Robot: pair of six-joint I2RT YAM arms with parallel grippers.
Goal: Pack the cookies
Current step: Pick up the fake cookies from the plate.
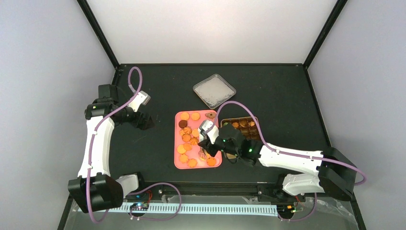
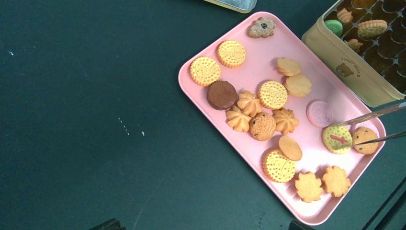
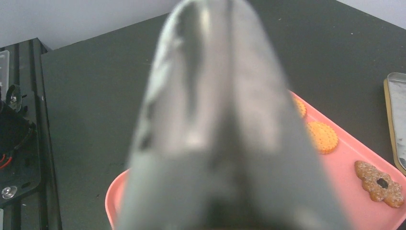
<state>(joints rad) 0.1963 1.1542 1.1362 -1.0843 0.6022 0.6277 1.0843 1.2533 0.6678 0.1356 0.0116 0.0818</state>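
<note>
Many cookies lie on a pink tray, mostly golden, one dark brown, one pale pink. The tray shows mid-table in the top view. A cream tin to its right holds a few cookies, one of them green. My right gripper is shut on metal tongs, which blur and fill the right wrist view. The tong tips lie at the tray's near right corner, astride a golden cookie. My left gripper is open and empty, over the table left of the tray.
The tin's lid lies upside down behind the tray. The tin stands against the tray's right side. Black side rails border the table. The arm bases and a cable strip run along the near edge.
</note>
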